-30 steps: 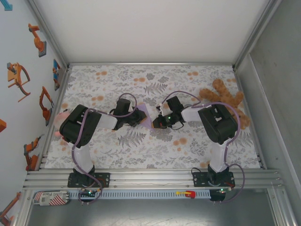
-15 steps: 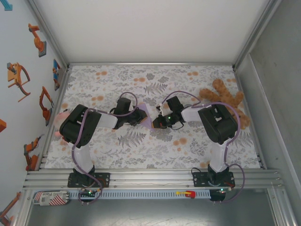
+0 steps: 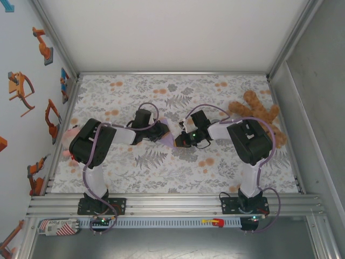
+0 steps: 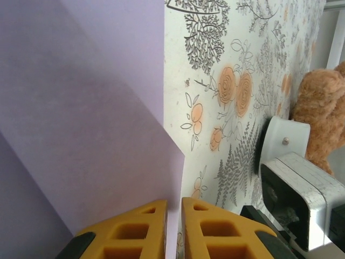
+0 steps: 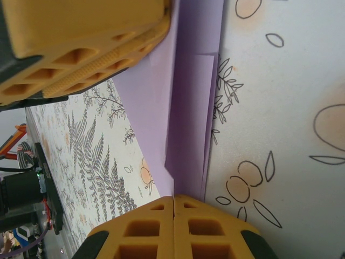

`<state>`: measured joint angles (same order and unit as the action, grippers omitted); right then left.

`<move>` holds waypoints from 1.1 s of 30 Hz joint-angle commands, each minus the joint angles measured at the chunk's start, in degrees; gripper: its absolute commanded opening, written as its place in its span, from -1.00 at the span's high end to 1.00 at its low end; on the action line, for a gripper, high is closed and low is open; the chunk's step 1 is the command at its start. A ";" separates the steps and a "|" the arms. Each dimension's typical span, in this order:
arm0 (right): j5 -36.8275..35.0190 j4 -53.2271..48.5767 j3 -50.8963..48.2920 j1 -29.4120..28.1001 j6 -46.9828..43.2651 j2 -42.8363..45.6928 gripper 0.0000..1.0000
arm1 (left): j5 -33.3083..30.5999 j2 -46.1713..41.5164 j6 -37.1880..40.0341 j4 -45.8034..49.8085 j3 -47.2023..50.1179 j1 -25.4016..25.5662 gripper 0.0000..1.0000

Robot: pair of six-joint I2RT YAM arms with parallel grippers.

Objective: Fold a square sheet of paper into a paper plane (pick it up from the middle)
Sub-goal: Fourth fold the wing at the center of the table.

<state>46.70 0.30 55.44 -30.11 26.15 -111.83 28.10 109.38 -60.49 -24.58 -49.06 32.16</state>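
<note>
One pinching: left hand (image 4: pixel 173 209) is part open and right hand (image 5: pixel 173 204) grips an edge of the folded purple paper (image 4: pixel 81 118) over the flowery desk (image 4: pixel 226 81), teddy bear (image 3: pixel 259 116) far right.

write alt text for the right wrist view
The right gripper, at the bottom, is shut on a folded lavender paper that runs up the frame to the left gripper, which is part open beside it at top left. A floral tablecloth lies behind.
</note>
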 commanded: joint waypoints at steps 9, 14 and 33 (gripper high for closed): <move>-3.89 -2.76 -1.69 0.84 -0.29 -0.48 0.80 | 0.12 2.99 1.35 0.55 -1.33 -0.52 0.68; -3.19 -2.67 -2.53 1.60 1.80 4.57 0.65 | 0.02 3.24 1.25 0.57 -0.70 -0.64 0.68; -8.62 -5.16 3.08 -3.98 4.60 8.49 0.86 | -0.32 3.12 0.78 4.73 -1.54 -0.72 0.70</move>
<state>40.34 -3.27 55.92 -32.29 30.94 -101.75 28.73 110.96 -60.51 -24.14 -49.84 31.81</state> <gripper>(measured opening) 0.075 0.152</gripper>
